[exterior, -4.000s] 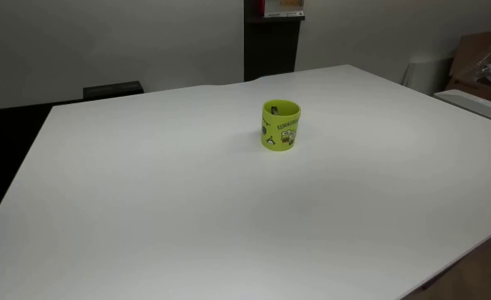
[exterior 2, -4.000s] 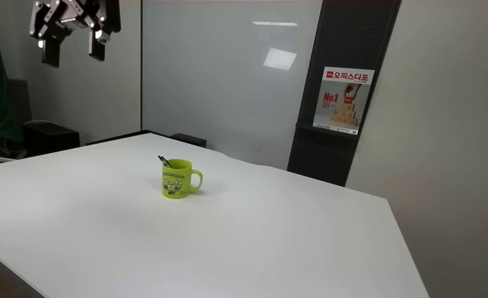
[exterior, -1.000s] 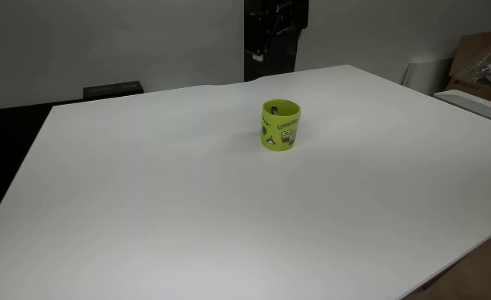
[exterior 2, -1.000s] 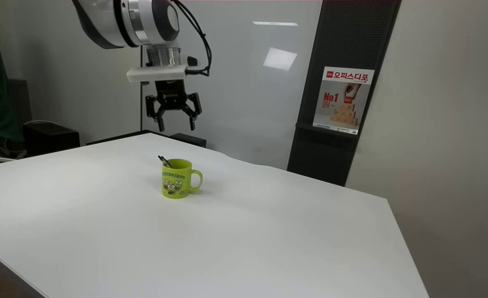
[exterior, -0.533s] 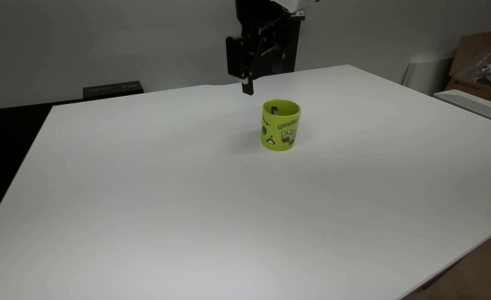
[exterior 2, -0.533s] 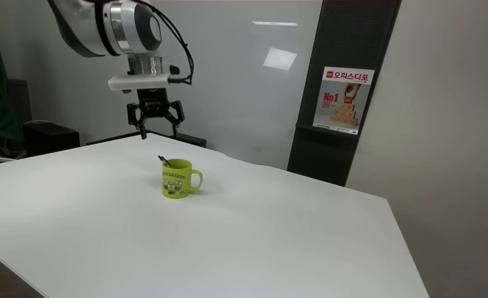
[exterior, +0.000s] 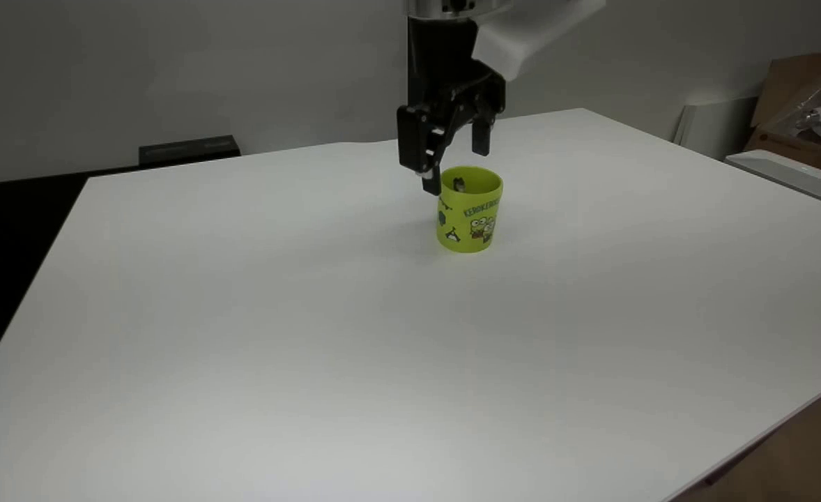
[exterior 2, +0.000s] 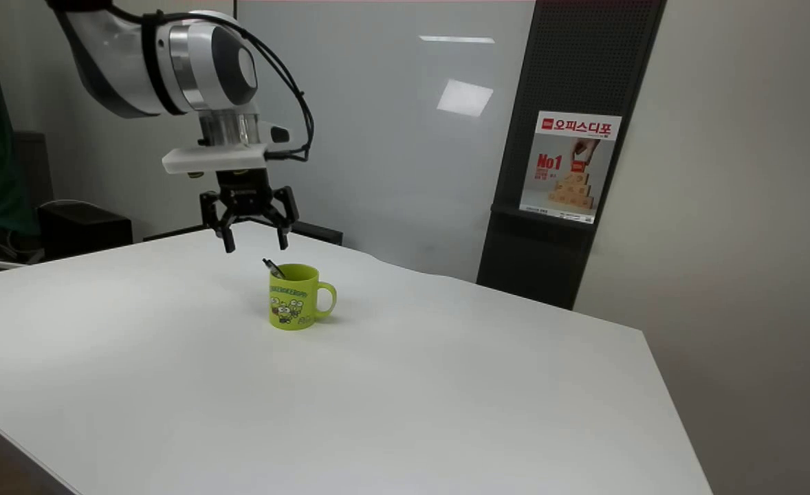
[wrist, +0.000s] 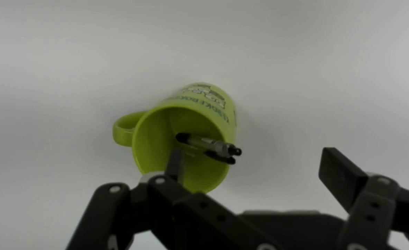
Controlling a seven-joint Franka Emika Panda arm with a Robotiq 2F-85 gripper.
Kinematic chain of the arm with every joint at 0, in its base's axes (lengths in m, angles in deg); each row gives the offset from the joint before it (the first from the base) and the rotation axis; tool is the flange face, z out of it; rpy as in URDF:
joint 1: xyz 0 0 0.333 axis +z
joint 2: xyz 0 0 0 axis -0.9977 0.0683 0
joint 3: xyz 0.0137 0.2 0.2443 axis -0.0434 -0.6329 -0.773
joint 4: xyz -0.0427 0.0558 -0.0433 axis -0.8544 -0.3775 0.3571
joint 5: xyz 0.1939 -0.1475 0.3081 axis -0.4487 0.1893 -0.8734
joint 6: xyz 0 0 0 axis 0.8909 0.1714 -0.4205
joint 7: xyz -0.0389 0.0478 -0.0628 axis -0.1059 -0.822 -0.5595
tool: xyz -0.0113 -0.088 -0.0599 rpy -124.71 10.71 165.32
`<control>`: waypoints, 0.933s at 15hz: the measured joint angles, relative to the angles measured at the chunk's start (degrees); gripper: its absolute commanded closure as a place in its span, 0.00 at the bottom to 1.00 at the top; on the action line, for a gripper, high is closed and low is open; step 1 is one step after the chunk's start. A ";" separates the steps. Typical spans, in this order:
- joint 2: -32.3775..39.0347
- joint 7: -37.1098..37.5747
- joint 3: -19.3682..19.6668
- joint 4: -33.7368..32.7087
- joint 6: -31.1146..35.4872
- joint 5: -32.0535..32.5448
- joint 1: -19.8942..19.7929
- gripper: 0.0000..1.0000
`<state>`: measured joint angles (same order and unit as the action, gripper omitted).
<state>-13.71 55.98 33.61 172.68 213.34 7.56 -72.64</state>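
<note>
Coming Down, Empty-Handed

The tool (exterior 2: pixel 256 245), spread wide and holding nothing, has dropped closer to the lime-green mug (exterior 2: pixel 291 299) over the past second — mug and pen (wrist: pixel 209 143) alike have not budged. The mug stands upright on the table (exterior 2: pixel 480 392); the pen leans inside it, its clip end jutting over the rim. The descent appears to bring the pen within easier reach, though how much height separates the tool from the mug's rim is hard to judge.

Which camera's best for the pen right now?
The wrist view: it looks into the mug and shows most of the pen. In both exterior views only part shows: its upper end poking out, or a dark bit inside the mug.
</note>
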 measured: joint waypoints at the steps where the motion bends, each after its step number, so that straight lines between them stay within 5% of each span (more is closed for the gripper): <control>1: -0.08 0.88 0.55 1.05 1.08 0.53 0.15 0.00; 9: 0.12 3.01 4.76 4.01 6.76 3.92 1.13 0.00; 11: 0.12 3.01 5.14 3.98 7.20 4.48 1.32 0.25; 14: 0.15 3.00 5.43 3.97 7.90 4.81 1.61 0.47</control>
<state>-13.56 58.98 39.04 176.66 221.24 12.37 -71.04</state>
